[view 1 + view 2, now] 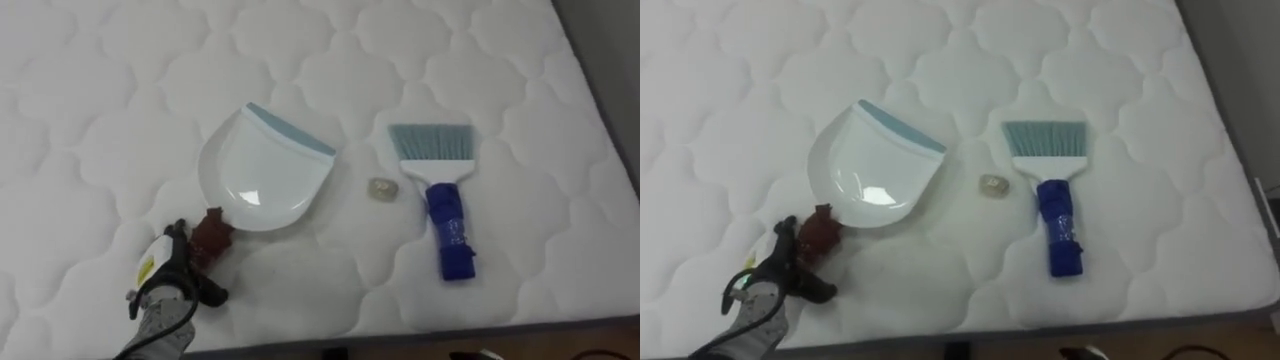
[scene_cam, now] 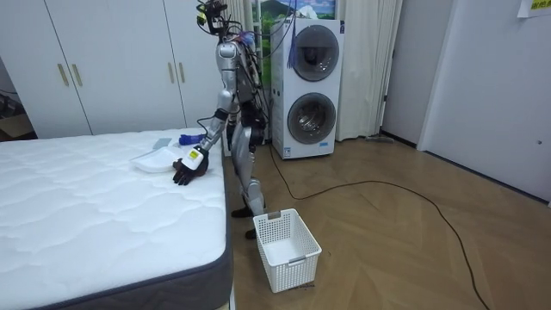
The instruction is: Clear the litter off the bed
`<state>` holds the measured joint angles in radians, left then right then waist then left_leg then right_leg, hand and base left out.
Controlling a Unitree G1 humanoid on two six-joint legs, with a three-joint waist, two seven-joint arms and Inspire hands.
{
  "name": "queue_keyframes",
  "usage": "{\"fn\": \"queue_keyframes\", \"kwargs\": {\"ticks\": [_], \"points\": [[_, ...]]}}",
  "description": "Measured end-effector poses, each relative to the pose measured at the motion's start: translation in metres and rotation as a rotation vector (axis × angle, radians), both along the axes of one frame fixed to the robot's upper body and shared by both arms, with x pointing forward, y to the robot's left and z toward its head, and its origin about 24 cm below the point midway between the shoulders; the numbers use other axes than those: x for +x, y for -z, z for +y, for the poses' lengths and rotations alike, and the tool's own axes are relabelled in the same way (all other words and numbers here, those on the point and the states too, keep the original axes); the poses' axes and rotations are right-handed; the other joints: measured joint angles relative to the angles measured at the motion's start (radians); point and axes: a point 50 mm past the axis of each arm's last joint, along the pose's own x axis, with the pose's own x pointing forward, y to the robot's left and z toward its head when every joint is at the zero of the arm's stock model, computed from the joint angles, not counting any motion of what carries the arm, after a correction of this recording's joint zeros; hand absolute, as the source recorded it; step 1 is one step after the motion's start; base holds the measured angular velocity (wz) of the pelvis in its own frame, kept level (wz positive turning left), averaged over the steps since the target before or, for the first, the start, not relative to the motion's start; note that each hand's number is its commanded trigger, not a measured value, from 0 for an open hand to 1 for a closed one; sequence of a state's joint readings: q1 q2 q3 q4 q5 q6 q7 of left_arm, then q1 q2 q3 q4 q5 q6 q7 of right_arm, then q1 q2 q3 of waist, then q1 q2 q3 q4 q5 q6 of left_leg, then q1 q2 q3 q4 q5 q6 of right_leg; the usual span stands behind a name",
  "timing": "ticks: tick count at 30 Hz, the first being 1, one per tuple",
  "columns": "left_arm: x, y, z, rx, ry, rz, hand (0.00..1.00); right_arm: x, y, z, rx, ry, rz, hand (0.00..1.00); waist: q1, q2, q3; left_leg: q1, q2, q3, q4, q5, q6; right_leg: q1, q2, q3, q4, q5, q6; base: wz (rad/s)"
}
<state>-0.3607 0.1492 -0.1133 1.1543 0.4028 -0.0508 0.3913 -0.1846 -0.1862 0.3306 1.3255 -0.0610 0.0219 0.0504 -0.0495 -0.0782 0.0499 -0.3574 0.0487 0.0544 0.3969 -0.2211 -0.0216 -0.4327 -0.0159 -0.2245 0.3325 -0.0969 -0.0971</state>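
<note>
A white dustpan (image 1: 262, 170) with a pale blue lip lies on the quilted white mattress (image 1: 100, 80), its reddish-brown handle (image 1: 213, 232) pointing toward the near edge. To its right lies a small crumpled scrap (image 1: 380, 189). Further right is a brush (image 1: 440, 190) with light blue bristles and a blue handle. My left hand (image 1: 172, 275) hovers at the near left, just below the dustpan handle. It is open, with the fingers reaching up beside the handle and the thumb spread to the right. I stand at the side of the bed, my left hand (image 2: 189, 165) over it.
The mattress's near edge (image 1: 400, 335) runs along the bottom and its right edge (image 1: 600, 90) at the far right. On the wooden floor by the bed's corner stands a white laundry basket (image 2: 286, 250). Two stacked washing machines (image 2: 312, 86) and white wardrobes (image 2: 112, 60) stand behind.
</note>
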Motion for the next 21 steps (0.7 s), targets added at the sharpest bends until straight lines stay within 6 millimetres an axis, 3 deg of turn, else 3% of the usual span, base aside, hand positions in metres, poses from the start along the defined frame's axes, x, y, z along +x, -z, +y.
{"fn": "queue_keyframes", "kwargs": {"ticks": [1,3,7,14,21], "points": [[0.005,-0.004,0.000,0.006,-0.005,-0.017,1.00,0.003,-0.001,0.000,-0.006,-0.002,-0.009,0.00,-0.001,0.001,0.0038,-0.023,0.001,0.000,0.017,0.000,0.000,-0.019,-0.001,0.000,0.008,0.006,-0.003,0.00],[0.010,-0.008,0.000,0.013,-0.011,-0.038,1.00,0.006,-0.002,0.001,-0.010,-0.001,-0.020,0.00,-0.005,0.002,0.0066,-0.051,0.001,0.000,0.034,0.000,0.000,-0.045,-0.003,0.000,0.021,0.010,-0.005,0.00],[0.022,-0.020,0.004,0.051,-0.031,-0.098,1.00,0.014,-0.004,0.002,-0.013,0.020,-0.046,0.00,-0.014,0.008,0.0219,-0.105,0.007,0.000,0.072,0.000,0.000,-0.085,-0.003,-0.006,0.034,0.016,-0.002,0.00],[0.046,-0.051,0.028,0.121,-0.133,-0.196,1.00,0.018,-0.005,0.006,0.001,0.061,-0.065,0.00,-0.058,0.016,0.0250,-0.180,0.014,0.006,0.106,-0.002,-0.002,-0.142,-0.014,-0.025,0.065,0.031,-0.013,0.07],[0.042,-0.043,0.024,0.088,-0.168,-0.155,1.00,0.020,-0.006,0.006,0.014,0.098,-0.074,0.00,-0.085,0.034,0.0274,-0.179,0.018,0.016,0.106,0.002,0.000,-0.142,-0.015,-0.029,0.064,0.043,-0.024,-0.03]]}}
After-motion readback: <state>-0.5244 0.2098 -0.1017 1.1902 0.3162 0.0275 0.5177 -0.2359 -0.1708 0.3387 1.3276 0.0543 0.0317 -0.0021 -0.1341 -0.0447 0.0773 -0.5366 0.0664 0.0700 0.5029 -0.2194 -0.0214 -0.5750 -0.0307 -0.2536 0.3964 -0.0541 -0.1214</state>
